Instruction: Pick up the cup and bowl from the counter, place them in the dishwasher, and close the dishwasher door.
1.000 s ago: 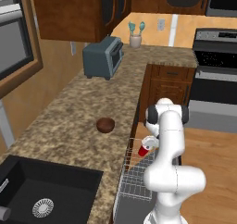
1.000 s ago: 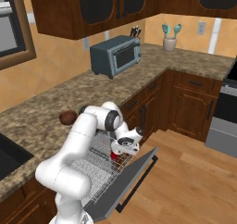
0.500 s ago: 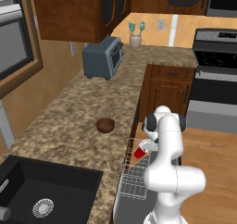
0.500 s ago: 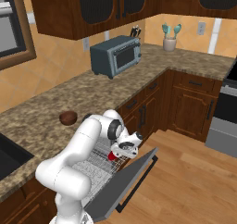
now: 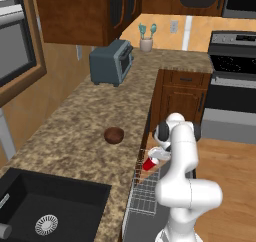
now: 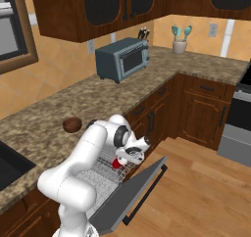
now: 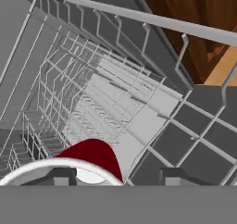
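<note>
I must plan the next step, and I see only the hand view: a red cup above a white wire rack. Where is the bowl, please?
Observer: The bowl lies on the counter, to the arm's left, between the toaster oven and the black sink.
Operator: Thank you. And the dishwasher door, how does it stand?
Observer: The dishwasher door is open, leaning outward at a slant, not lying flat.

Toaster oven (image 5: 111,62), utensil holder (image 5: 146,44), sink (image 5: 45,211), range (image 5: 234,86)
</note>
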{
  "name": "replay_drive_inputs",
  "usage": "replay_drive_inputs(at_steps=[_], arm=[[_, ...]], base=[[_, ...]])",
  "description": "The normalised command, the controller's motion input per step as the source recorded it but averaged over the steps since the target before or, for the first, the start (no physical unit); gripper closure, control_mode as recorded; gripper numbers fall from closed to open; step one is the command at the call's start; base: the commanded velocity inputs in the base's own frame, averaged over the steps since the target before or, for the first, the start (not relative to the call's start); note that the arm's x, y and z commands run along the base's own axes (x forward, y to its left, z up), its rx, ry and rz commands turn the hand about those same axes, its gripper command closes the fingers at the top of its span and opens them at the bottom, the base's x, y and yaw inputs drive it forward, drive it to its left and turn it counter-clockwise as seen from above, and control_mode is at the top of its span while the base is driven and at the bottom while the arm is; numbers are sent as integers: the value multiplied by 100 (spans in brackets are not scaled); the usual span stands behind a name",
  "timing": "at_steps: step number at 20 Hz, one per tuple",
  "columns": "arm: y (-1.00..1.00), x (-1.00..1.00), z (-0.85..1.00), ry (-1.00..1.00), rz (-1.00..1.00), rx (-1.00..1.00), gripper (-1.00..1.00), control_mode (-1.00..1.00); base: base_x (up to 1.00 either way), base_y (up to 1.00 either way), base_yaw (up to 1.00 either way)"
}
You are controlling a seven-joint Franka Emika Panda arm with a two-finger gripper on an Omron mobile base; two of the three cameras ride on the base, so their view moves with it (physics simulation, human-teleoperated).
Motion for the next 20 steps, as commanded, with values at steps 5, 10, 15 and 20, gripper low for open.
replay_drive_inputs(at_steps=[5, 10, 15, 20], arm=[[7, -14, 4, -18, 0, 10, -100, -100], [26, -3, 9, -11, 0, 24, -100, -100], [17, -19, 32, 0, -1, 29, -100, -100], [-50, -19, -18, 29, -13, 1, -100, -100]], base=[[0, 0, 0], [0, 0, 0], [0, 0, 0], [0, 0, 0]])
